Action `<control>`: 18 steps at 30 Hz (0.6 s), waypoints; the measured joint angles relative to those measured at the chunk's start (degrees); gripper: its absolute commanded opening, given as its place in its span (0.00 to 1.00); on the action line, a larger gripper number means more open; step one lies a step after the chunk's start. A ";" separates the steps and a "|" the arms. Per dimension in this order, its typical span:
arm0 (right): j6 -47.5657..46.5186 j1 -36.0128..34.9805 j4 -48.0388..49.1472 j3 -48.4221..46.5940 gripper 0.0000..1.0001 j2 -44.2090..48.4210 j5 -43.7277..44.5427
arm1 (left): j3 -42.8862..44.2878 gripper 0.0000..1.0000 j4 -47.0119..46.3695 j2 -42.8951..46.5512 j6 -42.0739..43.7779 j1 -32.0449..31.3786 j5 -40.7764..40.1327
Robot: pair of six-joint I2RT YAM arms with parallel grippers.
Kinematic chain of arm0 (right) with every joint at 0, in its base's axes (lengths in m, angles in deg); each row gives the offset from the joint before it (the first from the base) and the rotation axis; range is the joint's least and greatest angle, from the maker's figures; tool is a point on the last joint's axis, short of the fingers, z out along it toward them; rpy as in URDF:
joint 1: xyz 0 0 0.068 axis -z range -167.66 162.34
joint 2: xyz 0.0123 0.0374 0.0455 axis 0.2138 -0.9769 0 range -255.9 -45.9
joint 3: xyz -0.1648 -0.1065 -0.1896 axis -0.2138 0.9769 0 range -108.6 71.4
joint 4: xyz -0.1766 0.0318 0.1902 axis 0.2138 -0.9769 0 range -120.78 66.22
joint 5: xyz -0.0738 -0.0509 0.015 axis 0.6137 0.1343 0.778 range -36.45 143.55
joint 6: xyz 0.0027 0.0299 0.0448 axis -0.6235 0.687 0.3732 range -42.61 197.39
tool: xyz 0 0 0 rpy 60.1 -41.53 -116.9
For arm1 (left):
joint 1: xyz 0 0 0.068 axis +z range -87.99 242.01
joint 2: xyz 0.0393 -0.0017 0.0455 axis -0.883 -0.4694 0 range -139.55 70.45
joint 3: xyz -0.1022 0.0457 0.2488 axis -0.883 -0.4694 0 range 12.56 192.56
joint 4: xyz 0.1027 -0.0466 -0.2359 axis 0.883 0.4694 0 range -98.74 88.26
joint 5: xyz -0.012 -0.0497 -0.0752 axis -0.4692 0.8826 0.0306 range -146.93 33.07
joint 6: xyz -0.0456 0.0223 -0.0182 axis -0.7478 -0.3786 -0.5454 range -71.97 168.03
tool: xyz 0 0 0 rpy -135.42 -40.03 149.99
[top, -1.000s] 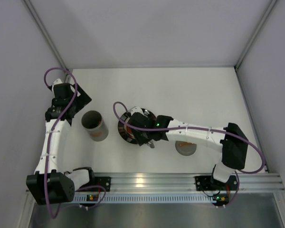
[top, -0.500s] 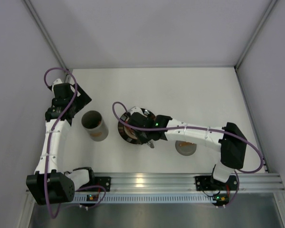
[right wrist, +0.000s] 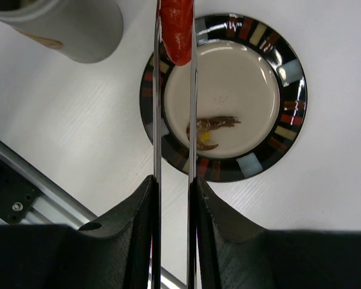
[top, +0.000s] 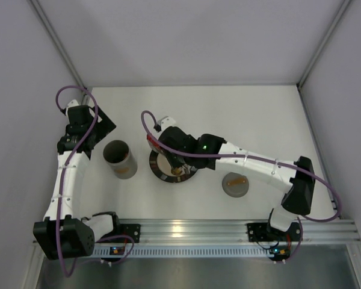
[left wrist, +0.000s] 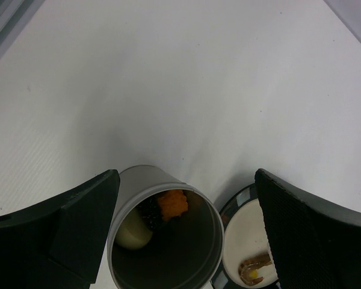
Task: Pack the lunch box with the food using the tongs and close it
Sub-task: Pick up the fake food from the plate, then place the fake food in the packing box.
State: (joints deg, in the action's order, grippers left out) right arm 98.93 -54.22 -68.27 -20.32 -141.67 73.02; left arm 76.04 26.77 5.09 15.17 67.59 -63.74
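Note:
The lunch box (left wrist: 212, 239) stands open and upright, with an orange piece (left wrist: 171, 205), a white lump (left wrist: 132, 232) and a dark bit inside. My left gripper (left wrist: 185, 180) is open, one finger on each side of the box (top: 120, 159) without touching it. My right gripper (right wrist: 173, 186) is shut on the silver tongs (right wrist: 157, 114). The tongs' tips pinch the red sausage (right wrist: 176, 29), which hangs above the plate's left rim (top: 150, 142). A brown bit with a yellow spot (right wrist: 209, 130) lies on the plate (right wrist: 292, 108). The grey lid (top: 236, 184) with its orange handle lies to the right.
The round black-rimmed plate (top: 162, 173) sits just right of the lunch box. The right arm (top: 246, 164) reaches across above the lid. Grey walls close in the table on the left, back and right. The aluminium rail (top: 186, 229) runs along the near edge.
My right gripper closed the tongs on the red sausage and lifted it off the plate, moving away from the rail and left towards the lunch box. The left arm has not moved.

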 measured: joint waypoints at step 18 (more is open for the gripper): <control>-4.26 -0.42 -1.01 -17.90 0.12 -2.08 -5.31 | 0.00 0.99 0.00 0.00 0.00 0.00 -0.02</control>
State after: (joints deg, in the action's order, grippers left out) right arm 94.67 -54.64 -69.27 -38.22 -143.75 67.70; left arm 76.04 26.77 5.09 15.17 67.59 -63.76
